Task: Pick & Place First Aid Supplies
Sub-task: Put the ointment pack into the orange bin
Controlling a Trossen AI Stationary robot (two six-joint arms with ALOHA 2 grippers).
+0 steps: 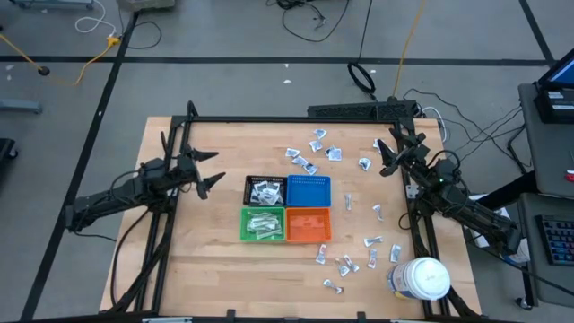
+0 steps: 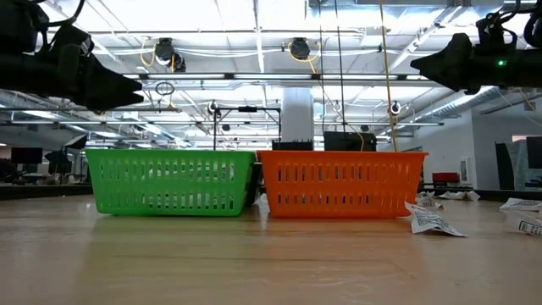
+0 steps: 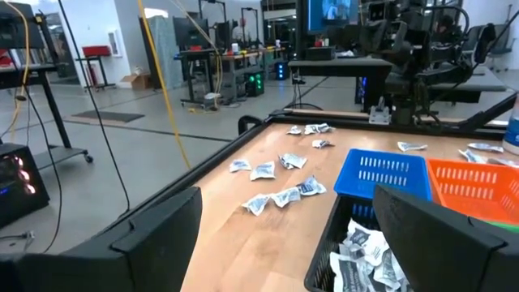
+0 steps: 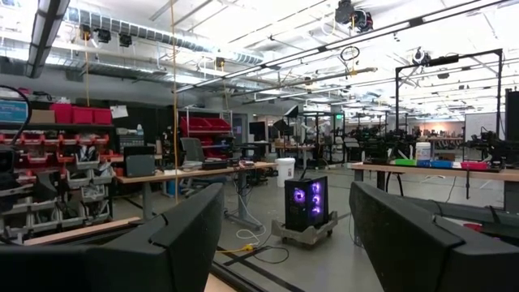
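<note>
The room was a large open workshop with a grey concrete floor [image 1: 224, 36] marked by dark tape lines, with cables trailing across it. Bright strip lights [image 2: 254, 17] hung under exposed ceiling pipes. Workbenches [image 4: 195, 172], red storage bins [image 4: 77, 113] on shelves and a glowing computer case [image 4: 306, 203] stood around.

Four small bins sit in a square mid-worktop [image 1: 206, 260]: black bin [image 1: 265, 191], blue bin [image 1: 308, 192], green bin [image 1: 264, 224], orange bin [image 1: 308, 225]. A white jar [image 1: 420, 278] lies near the worktop's corner.
</note>
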